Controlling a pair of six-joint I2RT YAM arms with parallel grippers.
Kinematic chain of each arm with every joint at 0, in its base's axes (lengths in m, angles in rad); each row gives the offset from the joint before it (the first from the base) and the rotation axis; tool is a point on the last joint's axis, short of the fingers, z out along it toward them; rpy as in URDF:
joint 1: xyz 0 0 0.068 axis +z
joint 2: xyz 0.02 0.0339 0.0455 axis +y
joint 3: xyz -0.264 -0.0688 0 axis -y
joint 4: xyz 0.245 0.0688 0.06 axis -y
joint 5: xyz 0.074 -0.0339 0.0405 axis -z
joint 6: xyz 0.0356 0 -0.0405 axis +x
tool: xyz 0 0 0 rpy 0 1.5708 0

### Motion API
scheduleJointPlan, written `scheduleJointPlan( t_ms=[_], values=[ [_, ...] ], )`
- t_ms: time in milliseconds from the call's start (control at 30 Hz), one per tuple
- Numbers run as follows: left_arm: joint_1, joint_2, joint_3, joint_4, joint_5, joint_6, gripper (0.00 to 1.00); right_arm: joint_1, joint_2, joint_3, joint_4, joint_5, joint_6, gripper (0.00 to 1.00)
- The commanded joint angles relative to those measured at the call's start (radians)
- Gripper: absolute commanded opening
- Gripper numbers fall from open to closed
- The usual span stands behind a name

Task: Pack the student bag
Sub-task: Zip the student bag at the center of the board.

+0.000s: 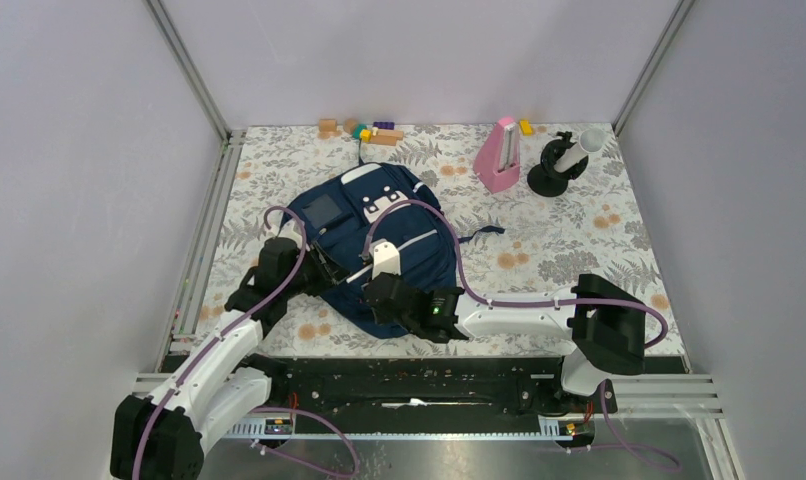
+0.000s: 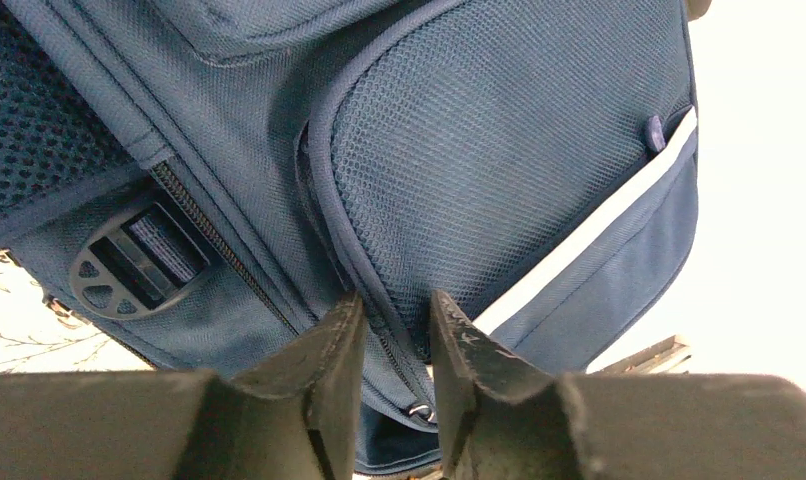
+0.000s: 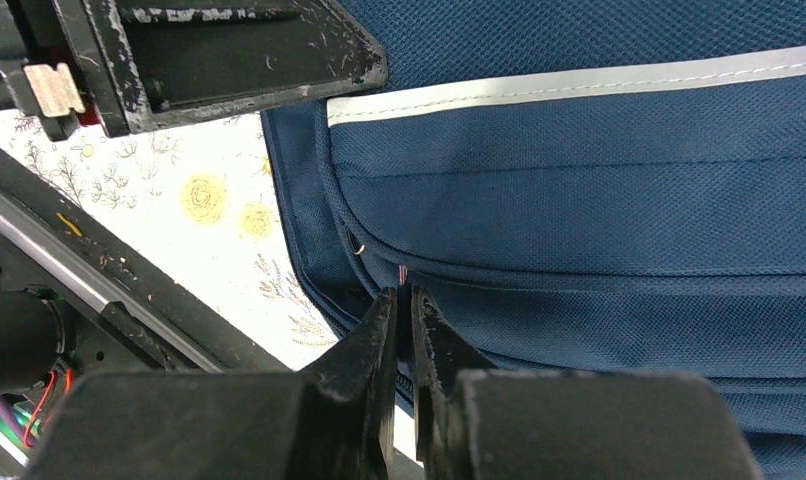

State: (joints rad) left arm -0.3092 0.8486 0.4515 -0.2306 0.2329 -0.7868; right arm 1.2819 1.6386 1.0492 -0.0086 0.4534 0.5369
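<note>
We are looking at a table (image 1: 579,250) covered in a floral-printed sheet. The student bag (image 1: 424,262), navy woven fabric with thin white stripes, is lying near the table's front edge, left of centre. A pink wedge-shaped box (image 1: 499,155) and a black round-based stand (image 1: 551,175) are standing at the back right, and small coloured blocks (image 1: 374,130) are lying along the back edge. The left fingers (image 2: 334,340) are straddling the piped seam of a mesh pocket, slightly apart; we cannot tell whether they are pinching it. The right fingers (image 3: 379,330) are pressing nearly together at the bag's lower zip seam.
</note>
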Motion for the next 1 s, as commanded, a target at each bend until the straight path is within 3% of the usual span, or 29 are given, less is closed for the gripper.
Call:
scheduleJointPlan(
  t_ms=[0,167,400,967],
  values=[
    [-0.006,-0.009,0.024,0.053,-0.001,-0.013,0.2,-0.004,-0.045,-0.005,0.027,0.04,0.007,0.0],
    [-0.007,-0.008,0.021,0.062,-0.004,-0.016,0.0,-0.004,-0.05,-0.003,0.016,0.068,0.01,0.0],
    [-0.007,0.011,0.044,0.048,-0.012,-0.004,0.0,-0.005,-0.065,-0.021,-0.052,0.163,0.031,0.0],
    [0.049,-0.001,0.128,-0.072,-0.045,0.081,0.0,-0.04,-0.109,-0.077,-0.058,0.224,0.017,0.0]
  ],
)
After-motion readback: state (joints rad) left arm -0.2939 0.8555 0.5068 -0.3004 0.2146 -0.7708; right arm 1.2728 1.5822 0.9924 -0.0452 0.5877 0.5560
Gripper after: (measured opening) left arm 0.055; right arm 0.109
